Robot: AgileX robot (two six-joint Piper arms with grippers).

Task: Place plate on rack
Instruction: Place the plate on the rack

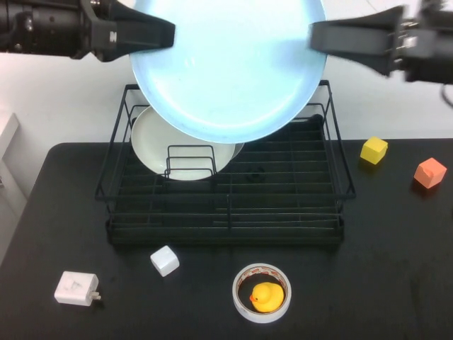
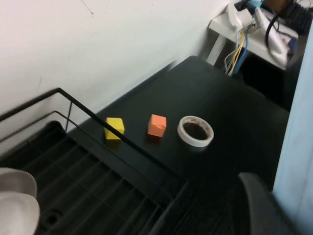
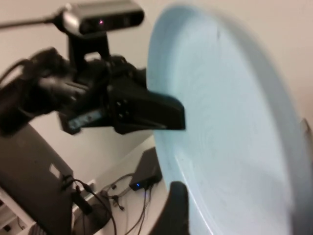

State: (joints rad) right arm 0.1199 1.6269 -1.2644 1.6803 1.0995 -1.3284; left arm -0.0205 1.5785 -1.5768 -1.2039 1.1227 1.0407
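Note:
The light-blue plate point(image 1: 230, 64) hangs tilted, high above the back of the black wire rack point(image 1: 226, 234). My left gripper point(image 1: 166, 32) is shut on the plate's left rim. My right gripper point(image 1: 315, 35) is shut on its right rim. In the left wrist view the plate point(image 2: 299, 147) runs along one edge beside one of my fingers point(image 2: 259, 208), with the rack point(image 2: 98, 171) below. In the right wrist view the plate point(image 3: 230, 137) fills the right half of the frame, one finger point(image 3: 173, 210) lies on its rim, and the left gripper point(image 3: 161, 115) clamps the far rim.
A cream-white plate point(image 1: 163, 145) leans in the rack's back left by the upright divider point(image 1: 190, 161). A yellow block point(image 1: 374, 149) and an orange block point(image 1: 430, 173) lie to the right. A white cube point(image 1: 164, 261), a white charger point(image 1: 76, 288) and a tape roll point(image 1: 241, 297) around a duck point(image 1: 267, 296) lie in front.

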